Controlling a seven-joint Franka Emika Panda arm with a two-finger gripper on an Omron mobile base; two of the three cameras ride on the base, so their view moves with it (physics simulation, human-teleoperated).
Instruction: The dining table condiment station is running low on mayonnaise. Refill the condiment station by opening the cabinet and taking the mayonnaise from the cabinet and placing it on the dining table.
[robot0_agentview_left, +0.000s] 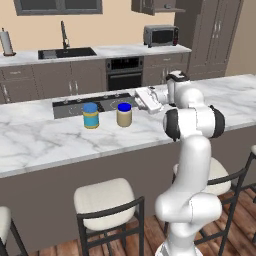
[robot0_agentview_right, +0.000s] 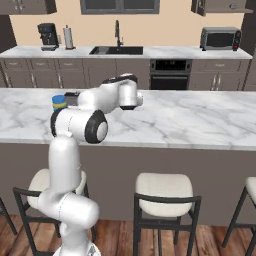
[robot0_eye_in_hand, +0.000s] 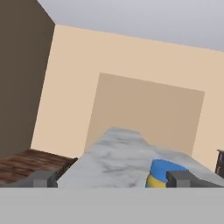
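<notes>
Left base view: the mayonnaise (robot0_agentview_left: 124, 114) stands on the marble surface (robot0_agentview_left: 45, 135) beside the teal jar (robot0_agentview_left: 91, 115); fingers (robot0_eye_in_hand: 182, 179) released, placement seems done; next, withdraw clear.

You had both base views behind the arm, sharing the dining table (robot0_agentview_left: 45, 140); the hand view skimmed low along it.

A glossy white robot arm (robot0_agentview_left: 192, 165) is showing rounded, tube-like segments, black rings at its joints, and a boxy white hand ending in dark grey fingertips (robot0_eye_in_hand: 43, 179).
</notes>
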